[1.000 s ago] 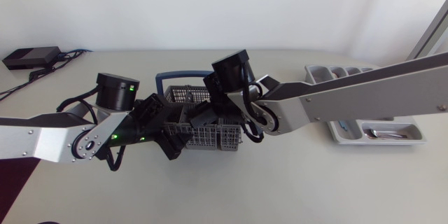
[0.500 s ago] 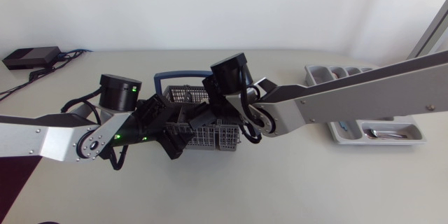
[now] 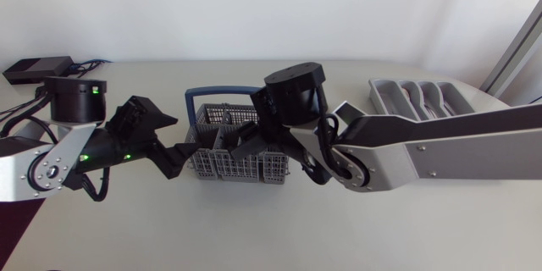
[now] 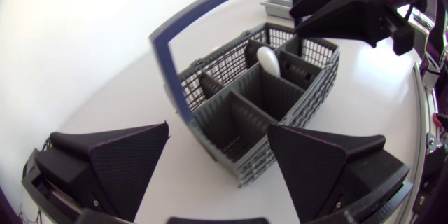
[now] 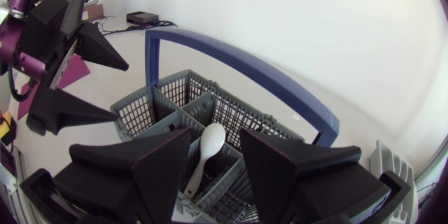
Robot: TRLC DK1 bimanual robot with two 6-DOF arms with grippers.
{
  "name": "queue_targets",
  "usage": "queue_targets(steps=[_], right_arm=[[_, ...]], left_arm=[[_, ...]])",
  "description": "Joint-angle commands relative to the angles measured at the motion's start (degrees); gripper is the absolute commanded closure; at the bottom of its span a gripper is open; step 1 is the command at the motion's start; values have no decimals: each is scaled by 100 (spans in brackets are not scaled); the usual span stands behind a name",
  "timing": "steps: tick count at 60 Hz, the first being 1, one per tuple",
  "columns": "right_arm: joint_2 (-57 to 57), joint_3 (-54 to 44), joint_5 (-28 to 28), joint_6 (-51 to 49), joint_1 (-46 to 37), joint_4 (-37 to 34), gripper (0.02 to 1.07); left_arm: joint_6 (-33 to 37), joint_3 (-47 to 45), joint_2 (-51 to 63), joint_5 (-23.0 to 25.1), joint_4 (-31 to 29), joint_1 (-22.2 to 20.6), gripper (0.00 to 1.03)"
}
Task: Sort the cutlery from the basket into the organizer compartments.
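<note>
Currently the grey cutlery basket sits mid-table, its blue handle arched upright over it. 1 white spoon stands bowl-up in an inner compartment, leaning on a divider; the left wrist view shows the same spoon in a far compartment of the basket. Right arm comes in from the right side and crosses the middle; right gripper hangs over the basket, fingers about half open. In its own view the right gripper has the spoon in the gap below, neither finger touching it. Left gripper sits just beside the basket's left end, apart from it, fingers wide, holding nothing. From the left wrist, the left gripper faces the basket's near end, with the right gripper above the far end. Grey organizer lies well apart to the right, partly under the right arm. Small black box with cables sits at the table's far left corner.
</note>
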Motion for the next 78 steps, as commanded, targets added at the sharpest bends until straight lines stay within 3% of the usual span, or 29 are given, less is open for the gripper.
queue_targets(steps=[1, 13, 21, 28, 41, 46, 55, 68, 78], right_arm=[[-14, -129, 84, 19, 154, 73, 54], [-58, -244, 84, 27, 92, 143, 54], [-436, -463, 48, -8, -31, 214, 54], [-348, -446, 31, -16, -127, 205, 54], [-93, -349, 57, -8, -277, 222, 54], [-93, -358, 57, -8, -400, 222, 54], [-216, -410, -57, -8, -408, 240, 54], [-392, -507, -242, -43, -312, 293, 54], [-541, -569, -330, -52, -285, 293, 54]], left_arm=[[324, -219, 263, 245, 97, 461, 6], [614, -87, 1221, 702, 704, 1366, 6], [729, 133, 1828, 861, 941, 1674, 6], [737, 45, 1476, 1643, 598, 2052, 6], [878, -87, 1239, 1959, 554, 2518, 6], [922, 1, 1019, 2803, -17, 2781, 6], [931, -122, 167, 3172, -623, 2746, 6], [860, -105, -387, 3322, -940, 3001, 6], [896, 80, 509, 2900, -325, 3265, 6]])
